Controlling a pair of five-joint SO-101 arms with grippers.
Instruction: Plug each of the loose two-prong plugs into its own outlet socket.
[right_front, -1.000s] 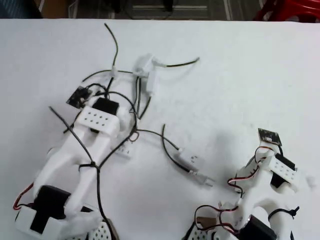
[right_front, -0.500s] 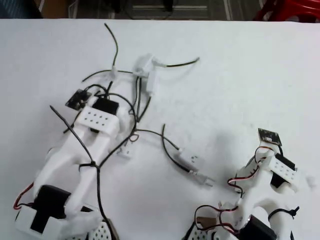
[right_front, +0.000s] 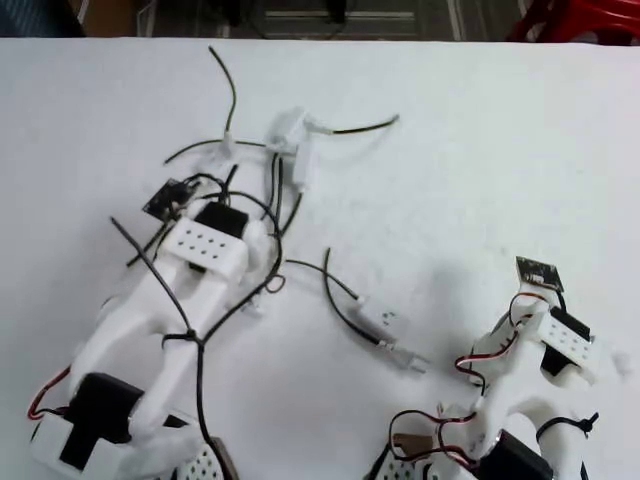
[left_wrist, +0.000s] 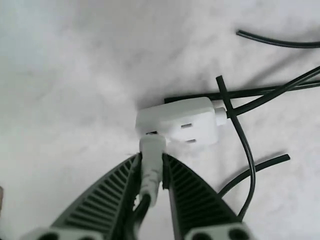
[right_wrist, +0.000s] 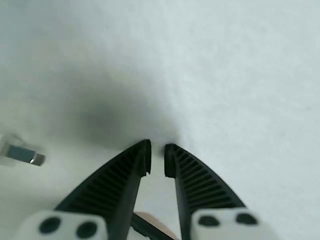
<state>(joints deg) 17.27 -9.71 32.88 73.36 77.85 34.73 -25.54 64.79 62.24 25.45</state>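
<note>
Left jaws clamped on a white plug (left_wrist: 151, 161), nose touching the socket block (left_wrist: 182, 122) mid-frame in the left wrist view. Over the last second we shifted that arm (right_front: 205, 245) right and slightly down in the high view; insertion looks started, not seated. Right jaws barely apart, empty, lower right. Second plug (right_front: 383, 322) loose on table (right_front: 520, 150), centre.

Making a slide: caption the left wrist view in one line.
Left end effector, shut on a white plug, holds it at a white outlet socket.
</note>
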